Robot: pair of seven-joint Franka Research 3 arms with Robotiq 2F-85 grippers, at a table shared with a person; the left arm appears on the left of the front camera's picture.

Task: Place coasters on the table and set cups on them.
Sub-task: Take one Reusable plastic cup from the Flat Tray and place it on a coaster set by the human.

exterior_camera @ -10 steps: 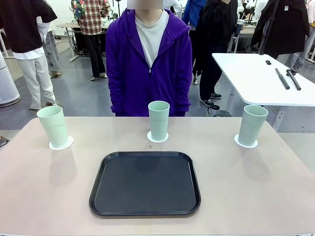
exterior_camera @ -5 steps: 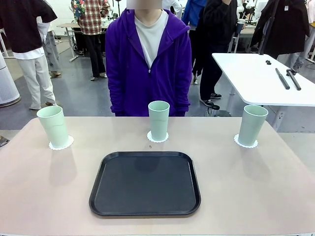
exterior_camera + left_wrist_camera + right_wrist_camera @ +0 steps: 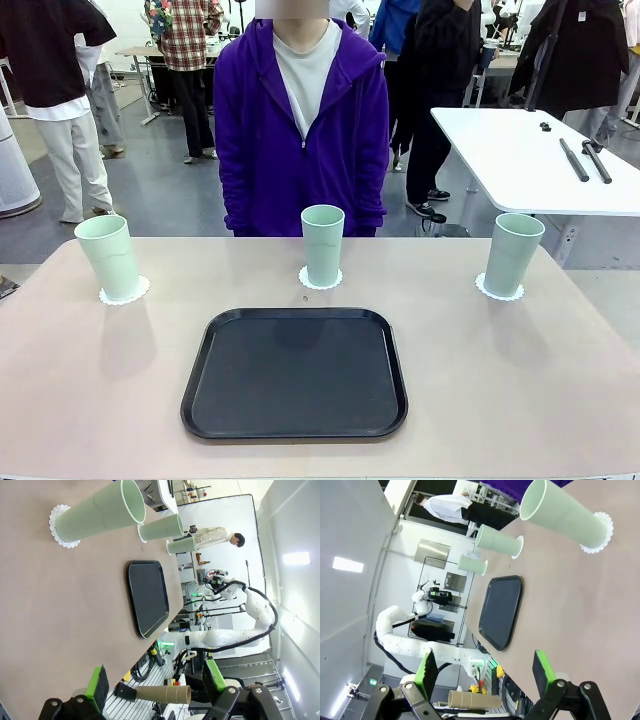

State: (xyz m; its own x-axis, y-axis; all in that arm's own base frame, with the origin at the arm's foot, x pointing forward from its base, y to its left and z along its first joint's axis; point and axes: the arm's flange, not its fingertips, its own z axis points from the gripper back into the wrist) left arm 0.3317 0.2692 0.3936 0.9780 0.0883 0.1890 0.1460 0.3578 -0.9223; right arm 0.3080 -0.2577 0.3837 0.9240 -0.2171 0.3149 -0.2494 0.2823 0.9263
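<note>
Three pale mint-green cups stand upright on the beige table (image 3: 100, 380), each on a white lacy coaster: the left cup (image 3: 109, 257) on its coaster (image 3: 124, 293), the middle cup (image 3: 322, 244) on its coaster (image 3: 319, 281), the right cup (image 3: 512, 254) on its coaster (image 3: 499, 291). In the left wrist view my left gripper (image 3: 156, 681) is open and empty, off the table's near edge, with the nearest cup (image 3: 102, 513) far ahead. In the right wrist view my right gripper (image 3: 485, 669) is open and empty too, with the nearest cup (image 3: 565, 515) well ahead.
An empty black tray (image 3: 295, 374) lies in the table's near middle. A person in a purple hoodie (image 3: 302, 120) stands at the far side behind the middle cup, arms down. A white table (image 3: 520, 160) with dark tools stands at the back right.
</note>
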